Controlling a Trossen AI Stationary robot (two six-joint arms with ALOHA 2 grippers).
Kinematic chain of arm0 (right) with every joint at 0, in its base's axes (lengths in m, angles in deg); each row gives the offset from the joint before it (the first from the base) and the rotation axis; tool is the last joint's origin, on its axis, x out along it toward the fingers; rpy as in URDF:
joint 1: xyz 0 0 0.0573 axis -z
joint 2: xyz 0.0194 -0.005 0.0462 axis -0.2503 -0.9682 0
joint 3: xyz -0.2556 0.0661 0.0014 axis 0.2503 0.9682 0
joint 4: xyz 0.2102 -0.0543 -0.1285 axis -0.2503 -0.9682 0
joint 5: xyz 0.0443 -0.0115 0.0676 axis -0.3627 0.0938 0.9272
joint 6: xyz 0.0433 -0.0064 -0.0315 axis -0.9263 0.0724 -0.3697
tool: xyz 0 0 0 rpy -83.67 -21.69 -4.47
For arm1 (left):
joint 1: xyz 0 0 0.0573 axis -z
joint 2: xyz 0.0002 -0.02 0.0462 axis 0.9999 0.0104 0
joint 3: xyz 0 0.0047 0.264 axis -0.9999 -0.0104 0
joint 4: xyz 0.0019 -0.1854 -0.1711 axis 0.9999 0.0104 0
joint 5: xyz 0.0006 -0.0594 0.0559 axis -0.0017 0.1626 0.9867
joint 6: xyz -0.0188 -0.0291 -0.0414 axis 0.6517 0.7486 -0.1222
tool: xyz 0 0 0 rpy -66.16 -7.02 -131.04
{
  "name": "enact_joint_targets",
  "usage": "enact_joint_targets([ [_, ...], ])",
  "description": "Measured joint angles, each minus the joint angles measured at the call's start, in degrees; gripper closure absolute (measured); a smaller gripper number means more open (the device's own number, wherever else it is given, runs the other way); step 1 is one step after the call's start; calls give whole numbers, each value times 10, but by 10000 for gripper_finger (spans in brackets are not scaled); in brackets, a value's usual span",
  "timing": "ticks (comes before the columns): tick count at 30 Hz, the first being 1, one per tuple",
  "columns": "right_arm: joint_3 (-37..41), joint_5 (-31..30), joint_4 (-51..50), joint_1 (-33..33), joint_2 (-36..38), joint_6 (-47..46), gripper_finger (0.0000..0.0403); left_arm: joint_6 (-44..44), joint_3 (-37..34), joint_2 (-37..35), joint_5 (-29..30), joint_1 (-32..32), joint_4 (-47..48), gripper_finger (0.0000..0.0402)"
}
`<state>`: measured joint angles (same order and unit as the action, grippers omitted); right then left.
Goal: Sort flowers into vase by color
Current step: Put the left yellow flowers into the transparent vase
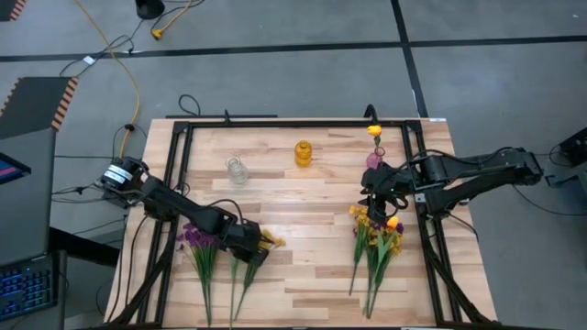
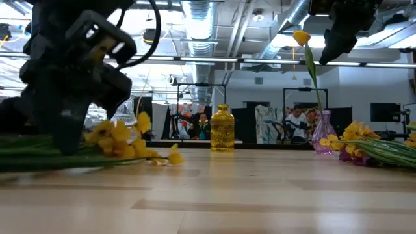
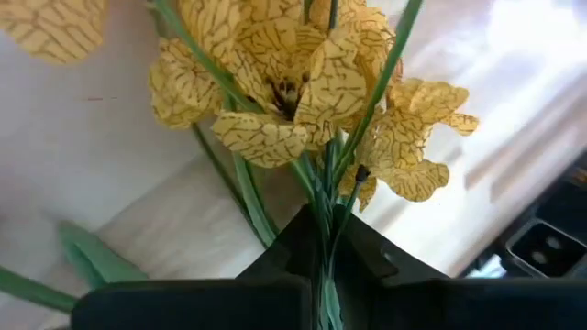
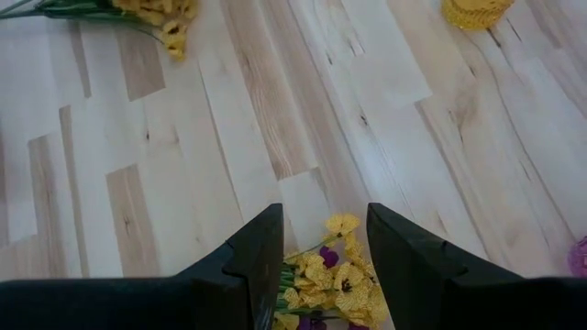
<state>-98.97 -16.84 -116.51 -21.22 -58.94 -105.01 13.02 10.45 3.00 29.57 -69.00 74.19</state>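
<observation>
So my left end effector (image 1: 249, 240) is low at the near-left part of the counter (image 1: 303, 275), pinched on the stem of a yellow flower bunch (image 1: 271, 240). The wrist view shows the green stems running right between my fingers, with the blossoms fanned out just past them. That bunch lies nearly flat on the wood, long axis running near to far, blossoms pointing toward the middle of the counter. The purple flowers (image 1: 194, 236) lie just beside it, on the outer side.

The yellow vase (image 1: 303, 152) is what matters next, I think. It stands toward the far edge around the middle, away from my left end effector and to its right, with the clear vase (image 1: 238, 170) a bit closer. My left arm is the farther one but already has the stem, so it'd need to tip the bunch upright on the way over.

My right end effector (image 4: 323, 266) hovers with fingers spread over the mixed flower pile (image 1: 378, 240) on the right. The pink vase (image 1: 374, 159) already holds one tulip (image 1: 374, 130).
</observation>
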Motion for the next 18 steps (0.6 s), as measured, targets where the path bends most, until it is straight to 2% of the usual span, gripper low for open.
enact_joint_targets([
  [7,0,0,0,0,0,0,218,-47,0,-45,31,-1,-20,400],
  [12,0,0,0,0,0,0,218,-86,0,-106,84,-2,-15,400],
  [18,0,0,0,0,0,0,218,-148,0,-198,180,-2,-8,400],
])
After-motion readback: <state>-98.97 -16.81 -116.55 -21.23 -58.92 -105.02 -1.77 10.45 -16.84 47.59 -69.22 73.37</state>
